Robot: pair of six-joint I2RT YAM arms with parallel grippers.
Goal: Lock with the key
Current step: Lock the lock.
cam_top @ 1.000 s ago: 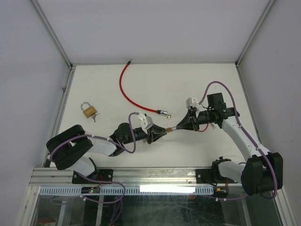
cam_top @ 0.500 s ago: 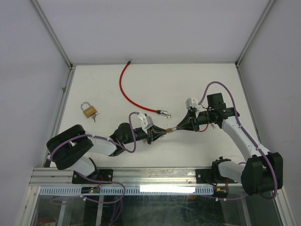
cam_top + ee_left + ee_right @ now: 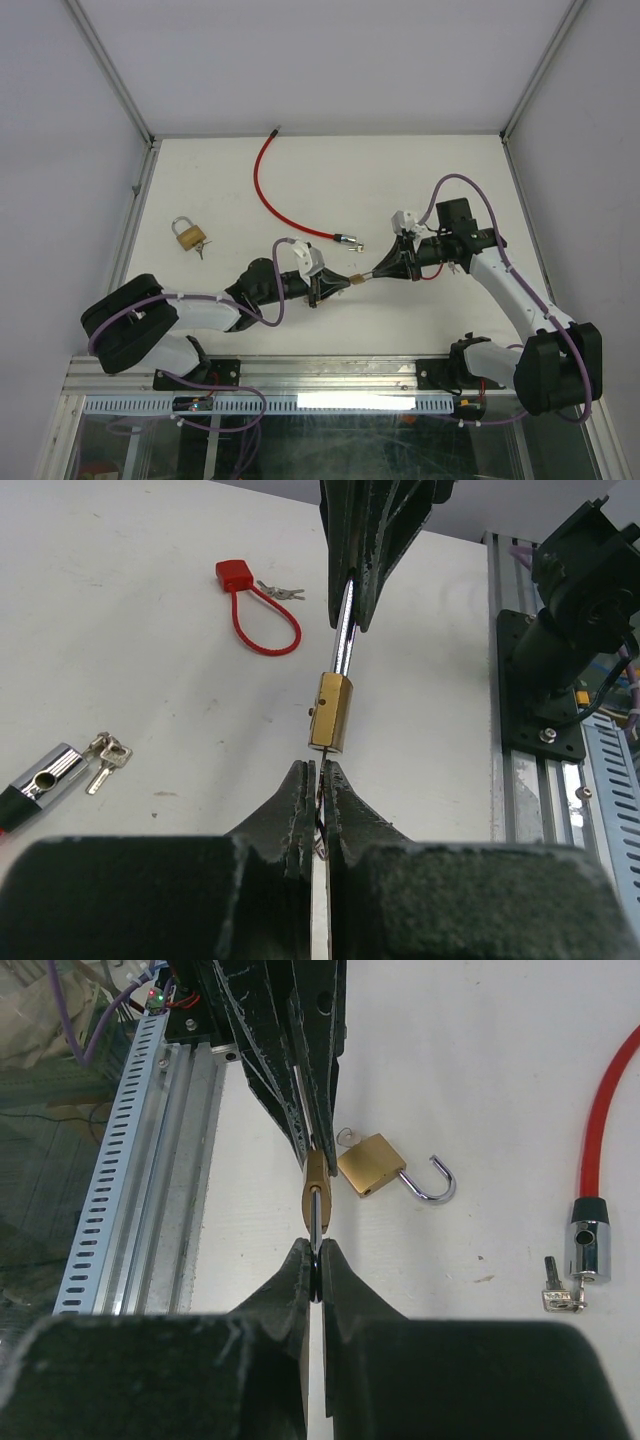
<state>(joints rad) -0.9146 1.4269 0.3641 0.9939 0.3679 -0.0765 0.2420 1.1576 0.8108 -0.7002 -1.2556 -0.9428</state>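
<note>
Key [image 3: 323, 761] pinched tight in my left end effector [image 3: 316, 774], seated in the brass padlock [image 3: 330, 712] above the bench [image 3: 400, 170]. My right end effector [image 3: 315, 1250] clamps the shackle [image 3: 343, 630], bracing it against the turn.

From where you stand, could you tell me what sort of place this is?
Probably a robot lab test cell: a white table walled by panels on an aluminium frame, left arm and right arm bolted at its near edge, and practice locks: brass padlock, red cable lock.

red cable lock [image 3: 587, 1245], open brass padlock [image 3: 372, 1165] and small red lock [image 3: 238, 576] lie on white table [image 3: 420, 180].
</note>
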